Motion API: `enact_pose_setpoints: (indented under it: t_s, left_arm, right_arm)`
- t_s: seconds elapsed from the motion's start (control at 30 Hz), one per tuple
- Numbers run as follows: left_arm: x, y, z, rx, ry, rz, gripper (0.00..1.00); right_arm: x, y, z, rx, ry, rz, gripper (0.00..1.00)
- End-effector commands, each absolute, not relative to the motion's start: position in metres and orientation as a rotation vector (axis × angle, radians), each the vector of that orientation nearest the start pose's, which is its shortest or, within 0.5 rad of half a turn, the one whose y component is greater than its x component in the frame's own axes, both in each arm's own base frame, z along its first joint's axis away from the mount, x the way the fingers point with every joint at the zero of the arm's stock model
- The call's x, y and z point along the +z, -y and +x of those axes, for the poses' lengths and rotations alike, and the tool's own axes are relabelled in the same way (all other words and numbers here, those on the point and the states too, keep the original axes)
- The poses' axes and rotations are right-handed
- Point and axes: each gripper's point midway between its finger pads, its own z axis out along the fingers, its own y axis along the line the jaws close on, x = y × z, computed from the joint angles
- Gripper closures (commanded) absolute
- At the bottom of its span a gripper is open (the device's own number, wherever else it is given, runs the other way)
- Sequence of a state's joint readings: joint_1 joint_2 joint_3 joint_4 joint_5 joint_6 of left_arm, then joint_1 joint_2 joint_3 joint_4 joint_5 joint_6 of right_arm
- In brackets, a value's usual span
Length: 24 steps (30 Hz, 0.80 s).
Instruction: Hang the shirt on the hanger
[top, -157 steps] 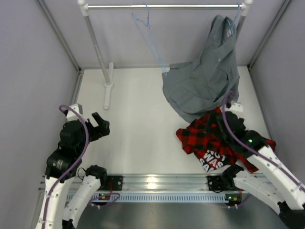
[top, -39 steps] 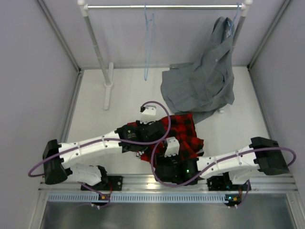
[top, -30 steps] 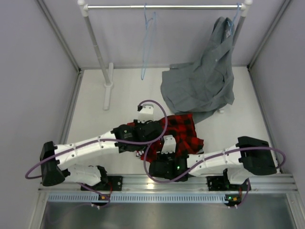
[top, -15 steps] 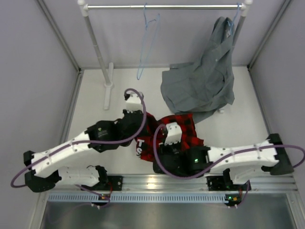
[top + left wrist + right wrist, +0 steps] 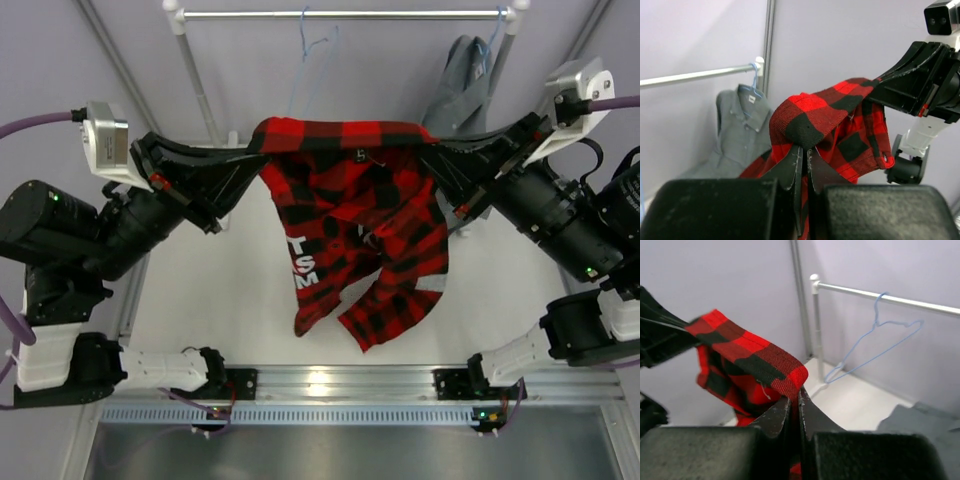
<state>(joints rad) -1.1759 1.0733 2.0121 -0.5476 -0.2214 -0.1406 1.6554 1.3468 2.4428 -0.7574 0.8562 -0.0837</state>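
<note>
Lower centre of the top view: the shirt's (image 5: 360,230) sleeves and hem hang free above the table (image 5: 220,300), with white lettering showing on its left side. You have it stretched in mid-air by its upper edge, a small tag near the top.

Mid-left, the left gripper (image 5: 262,150) is clenched on one shoulder. Its wrist view shows both fingers (image 5: 790,165) pinched together on a fold of plaid. Mid-right, the right gripper (image 5: 425,150) is clamped likewise on the other shoulder.

Judged progress: lifting and spreading done, hanging not begun.

Upper centre, behind the cloth and apart from it, the light-blue hanger (image 5: 310,60) hangs bare on the rail (image 5: 400,14).

Obstacles: both grippers are occupied, and the grey shirt (image 5: 465,75) at upper right hangs close behind the right arm.
</note>
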Motion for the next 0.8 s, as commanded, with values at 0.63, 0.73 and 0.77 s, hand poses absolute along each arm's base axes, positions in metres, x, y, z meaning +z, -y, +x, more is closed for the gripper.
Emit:
enact_pose_setpoints:
  t_s: [0.63,0.73,0.77]
  left_arm:
    - [0.329,0.209,0.262,-0.319,-1.831,-0.195,1.0]
    - [0.254,0.214,0.296,-0.345,-2.032,-0.202,1.0]
    - [0.238,0.207,0.308,-0.317,-2.063,-0.224,1.0]
  right_arm:
    - [0.349,-0.193,0.275,0.206,-1.83,-0.237,1.0]
    - [0.302,-0.174,0.29,0.228,-1.9,-0.182,1.0]
    - [0.293,-0.172,0.295,0.226,-1.906,-0.17,1.0]
